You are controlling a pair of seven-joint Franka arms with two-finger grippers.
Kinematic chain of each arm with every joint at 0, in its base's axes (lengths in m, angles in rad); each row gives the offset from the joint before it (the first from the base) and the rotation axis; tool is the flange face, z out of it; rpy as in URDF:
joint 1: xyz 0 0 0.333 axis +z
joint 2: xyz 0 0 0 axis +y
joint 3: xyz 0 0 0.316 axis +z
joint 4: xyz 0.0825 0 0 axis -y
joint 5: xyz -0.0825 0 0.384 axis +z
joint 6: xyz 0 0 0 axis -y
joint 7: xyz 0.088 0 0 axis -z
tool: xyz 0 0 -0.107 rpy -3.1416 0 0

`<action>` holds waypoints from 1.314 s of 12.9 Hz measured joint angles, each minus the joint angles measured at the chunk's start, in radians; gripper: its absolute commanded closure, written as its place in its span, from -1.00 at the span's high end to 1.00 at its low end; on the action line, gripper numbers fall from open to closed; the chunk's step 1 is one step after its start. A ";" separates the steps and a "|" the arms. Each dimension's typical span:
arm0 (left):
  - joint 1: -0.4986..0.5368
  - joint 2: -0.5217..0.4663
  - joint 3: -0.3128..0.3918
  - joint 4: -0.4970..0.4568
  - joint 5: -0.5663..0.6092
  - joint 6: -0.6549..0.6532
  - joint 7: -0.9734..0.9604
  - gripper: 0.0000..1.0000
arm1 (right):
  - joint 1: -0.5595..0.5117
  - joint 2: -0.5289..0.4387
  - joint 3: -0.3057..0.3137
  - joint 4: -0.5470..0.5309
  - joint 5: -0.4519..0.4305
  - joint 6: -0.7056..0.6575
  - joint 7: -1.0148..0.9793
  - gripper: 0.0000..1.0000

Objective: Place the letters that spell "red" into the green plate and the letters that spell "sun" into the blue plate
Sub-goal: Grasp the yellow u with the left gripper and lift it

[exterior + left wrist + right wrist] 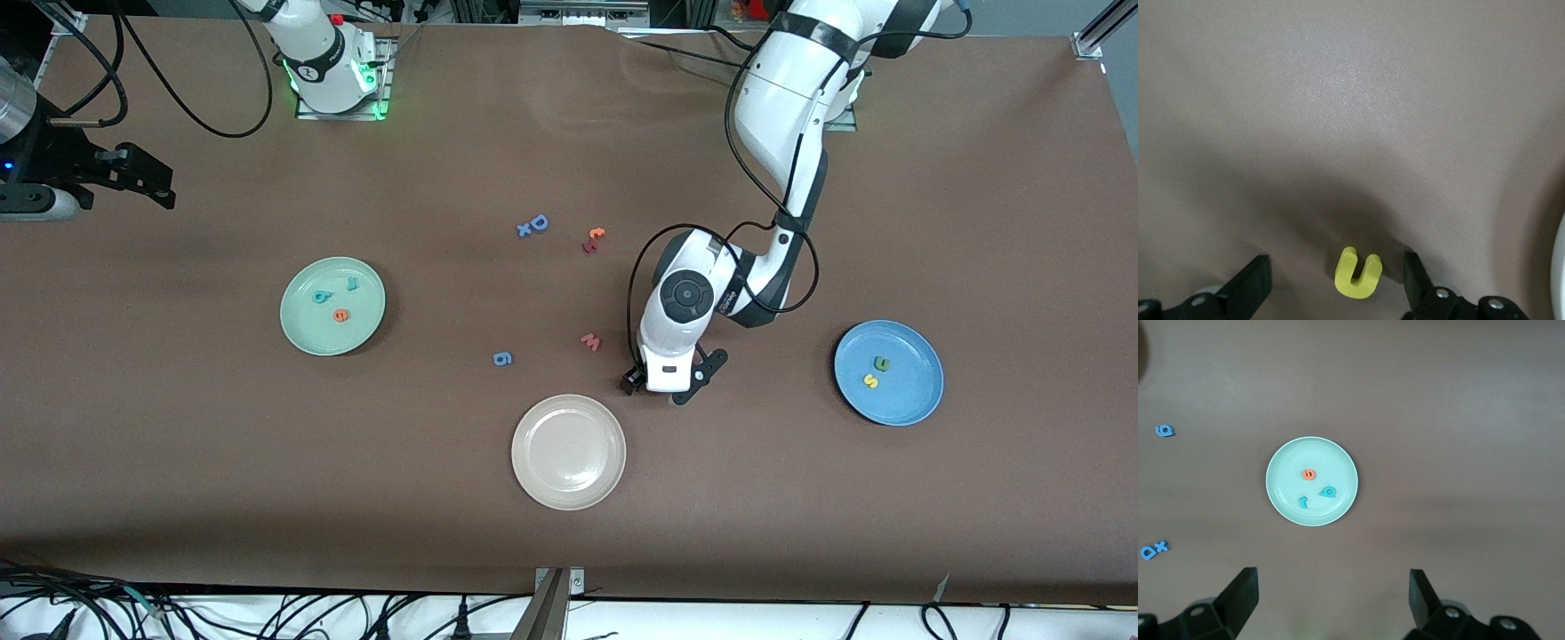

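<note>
The left gripper [661, 384] is down low over the brown surface [800, 498], close to the cream plate [569, 452]. Its fingers [1248, 288] are spread wide and not holding anything. The yellow "u" [1357, 273] lies flat on the surface right in the gap between them, sitting closer to one finger than the other, and as far as I can see touching neither. From the front the wrist covers it completely.

The right gripper [1331, 603] waits up high at the right arm's end, fingers [1238, 597] wide apart and empty, looking straight down at the green plate [307, 333], which shows well out ahead of the fingertips, nowhere near them.

That green plate holds the teal "d" [322, 296], the teal "r" [352, 284] and the orange "e" [340, 315]. The blue plate [916, 396], toward the left arm's end, holds the yellow "s" [870, 380] and the green "n" [881, 363].

Loose stuff on the surface: a blue "D" with an "x" [532, 226], a blue "g" [502, 358], a red "w" [590, 341], and a small orange and red pair [593, 239].
</note>
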 measured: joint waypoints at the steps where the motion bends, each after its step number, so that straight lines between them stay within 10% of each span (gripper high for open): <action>1: -0.003 0.000 0.001 0.001 0.000 0.000 0.012 0.34 | -0.001 0.001 0.000 0.000 0.003 0.001 0.000 1.00; 3: -0.007 0.000 0.002 0.006 0.000 0.002 0.018 -0.22 | -0.002 0.003 0.000 -0.001 0.014 0.012 0.000 1.00; 10: -0.012 -0.001 0.002 0.023 0.000 0.001 0.062 -1.00 | -0.005 0.006 -0.026 -0.011 0.017 0.027 0.002 1.00; 17: 0.034 -0.039 0.088 0.018 0.000 -0.056 0.525 -1.00 | -0.004 0.004 -0.041 -0.011 0.019 0.028 0.002 1.00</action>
